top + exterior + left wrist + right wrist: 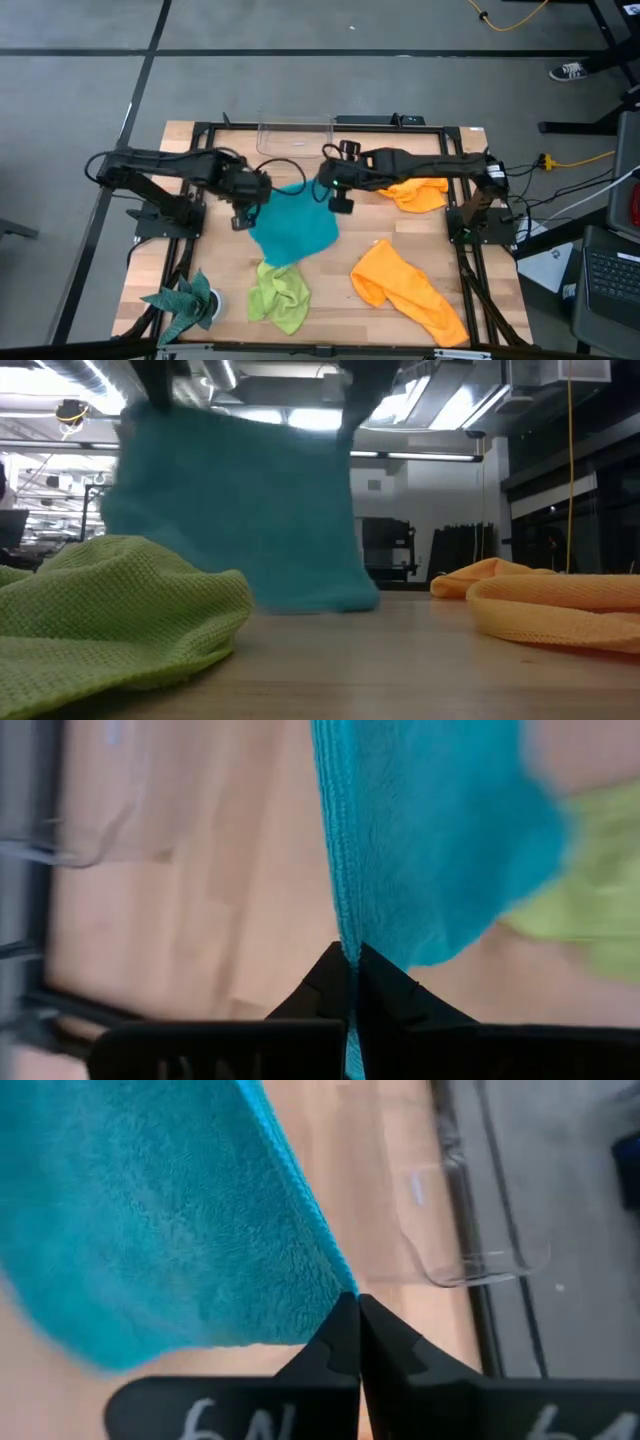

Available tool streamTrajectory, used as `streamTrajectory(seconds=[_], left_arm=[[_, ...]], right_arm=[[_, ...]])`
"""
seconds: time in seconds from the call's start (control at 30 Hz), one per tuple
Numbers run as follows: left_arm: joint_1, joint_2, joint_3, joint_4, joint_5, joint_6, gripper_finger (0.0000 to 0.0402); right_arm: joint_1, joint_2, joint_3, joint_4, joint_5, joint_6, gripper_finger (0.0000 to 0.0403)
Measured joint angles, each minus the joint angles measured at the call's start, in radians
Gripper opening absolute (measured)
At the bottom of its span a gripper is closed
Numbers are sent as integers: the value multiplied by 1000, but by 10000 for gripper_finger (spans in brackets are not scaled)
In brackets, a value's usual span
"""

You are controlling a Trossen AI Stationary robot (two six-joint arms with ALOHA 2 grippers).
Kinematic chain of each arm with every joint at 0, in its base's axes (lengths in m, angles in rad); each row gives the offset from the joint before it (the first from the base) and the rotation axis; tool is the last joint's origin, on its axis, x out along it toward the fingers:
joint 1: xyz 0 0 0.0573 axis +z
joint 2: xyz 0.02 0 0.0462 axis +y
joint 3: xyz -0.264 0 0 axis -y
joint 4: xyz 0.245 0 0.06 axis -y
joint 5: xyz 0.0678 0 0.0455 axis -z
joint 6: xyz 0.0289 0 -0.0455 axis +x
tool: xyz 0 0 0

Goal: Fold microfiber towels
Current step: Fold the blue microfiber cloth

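Fingers of the left gripper (351, 982) are pinched tight on one top corner of the turquoise towel (293, 226); the right gripper (357, 1330) clamps the other corner the same way. Held apart above the middle of the table (330, 290), they let the cloth hang as a flat sheet, its lower edge brushing the wood, likely so it can be laid out smooth. Nearer lie the lime-green towel (280, 292) and an orange towel (405, 290); a second orange towel (418, 193) sits far right
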Motion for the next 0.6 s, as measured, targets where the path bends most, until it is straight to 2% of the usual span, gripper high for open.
streamTrajectory(seconds=[0.13,0.27,0.47,0.6], left_arm=[[115,1,-131,72,-108,123,0],[221,0,-221,182,-128,224,0],[308,0,-260,281,-169,269,0],[307,-1,-243,276,-119,215,0]], right_arm=[[-82,-1,-128,183,15,-43,0],[-150,-2,-199,304,8,-69,0],[-200,-2,-208,322,-5,-71,0],[-206,-7,-208,301,-117,-41,0]])
